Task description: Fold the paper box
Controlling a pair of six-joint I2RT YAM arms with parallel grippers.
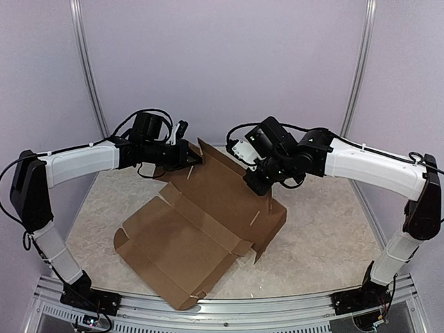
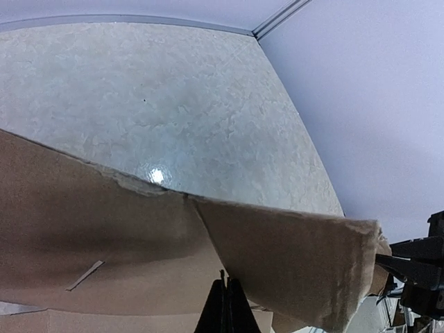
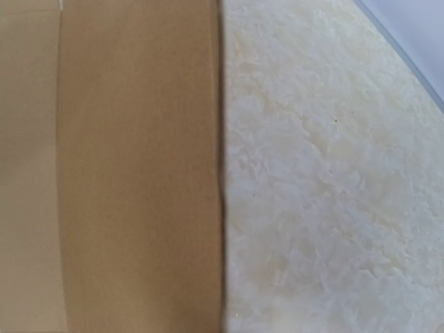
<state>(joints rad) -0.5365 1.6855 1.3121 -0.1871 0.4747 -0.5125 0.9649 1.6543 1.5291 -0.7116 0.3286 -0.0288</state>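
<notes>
Paper box barely begun: mostly flat mid-table, far side tilted up.
Both pincers are closed at 12 o'clock. The left gripper is at the raised flap, hold unclear; the right gripper is on the far panel. Flaps at 6 o'clock lie unfolded, with bare room at 3 and 9.

The left arm and right arm share one build: smooth white tubular shells on the long links, chunky black elbow housings, and squat black bases. Thin black cables loop loosely around each wrist, which is a mostly black cluster of blocky motor casings. The right one carries a small white plastic piece. The left gripper and right gripper are matte black, and the left's fingertips taper to slim wedges.
</notes>
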